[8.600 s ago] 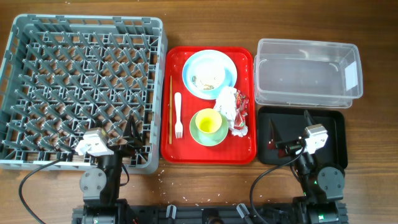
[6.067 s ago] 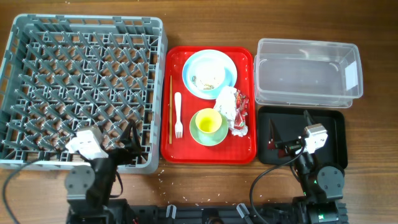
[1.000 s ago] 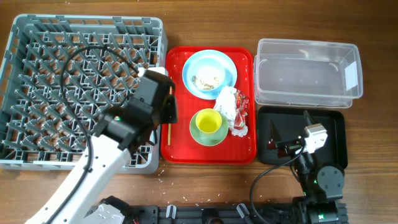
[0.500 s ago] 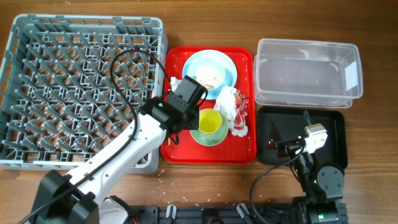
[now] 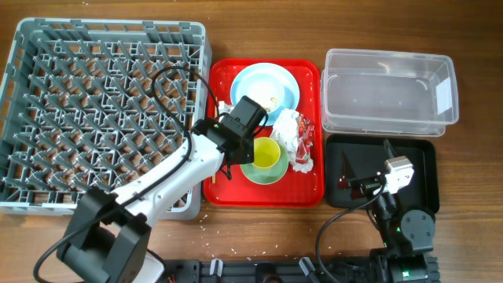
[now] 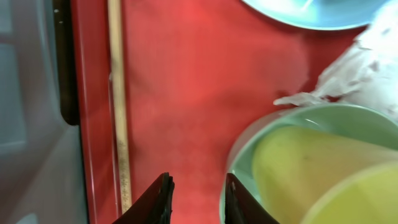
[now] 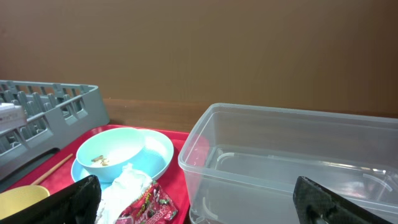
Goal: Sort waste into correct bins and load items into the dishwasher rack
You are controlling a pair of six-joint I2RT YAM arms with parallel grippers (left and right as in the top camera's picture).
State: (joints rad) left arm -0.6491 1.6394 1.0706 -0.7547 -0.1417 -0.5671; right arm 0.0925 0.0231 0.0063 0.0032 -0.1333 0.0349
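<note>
One cup (image 6: pixel 311 171) | just right of left gripper (image 6: pixel 196 200) | chopsticks (image 6: pixel 117 106) left

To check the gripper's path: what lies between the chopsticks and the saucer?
Left wrist view: only bare red tray between chopsticks and saucer, with the left gripper open above it.

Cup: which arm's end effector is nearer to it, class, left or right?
Left. The left end effector is over the red tray right beside the cup; the right end effector sits apart, over the black tray.
</note>
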